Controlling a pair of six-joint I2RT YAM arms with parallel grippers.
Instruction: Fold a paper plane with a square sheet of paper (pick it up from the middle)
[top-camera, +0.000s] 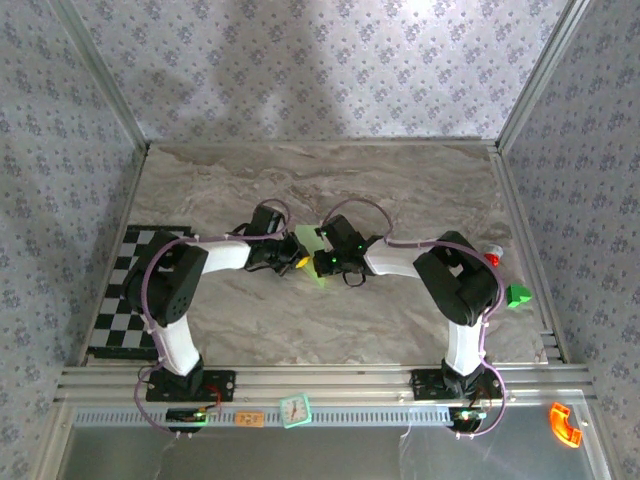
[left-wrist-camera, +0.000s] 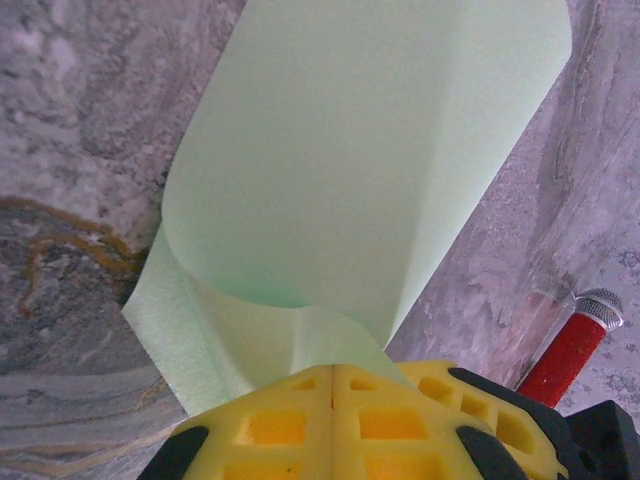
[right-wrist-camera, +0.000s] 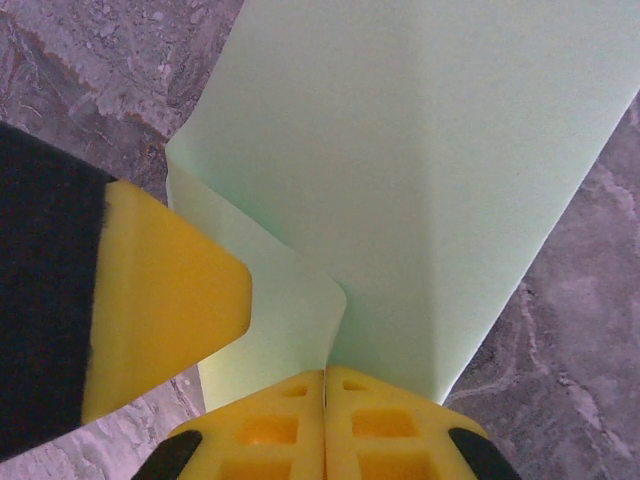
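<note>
The square sheet of paper is pale green and hangs just above the middle of the marble table, bent into a loose fold. My left gripper is shut on its near edge. In the left wrist view the yellow fingertips meet with the curled sheet running up from between them. My right gripper is right beside it, also shut on the sheet. The right wrist view shows its closed tips pinching the folded paper, with one left finger close on the left.
A small bright green block and a red-handled tool lie by the right wall; the tool's red handle also shows in the left wrist view. A checkerboard mat covers the left edge. An orange piece sits on the front rail.
</note>
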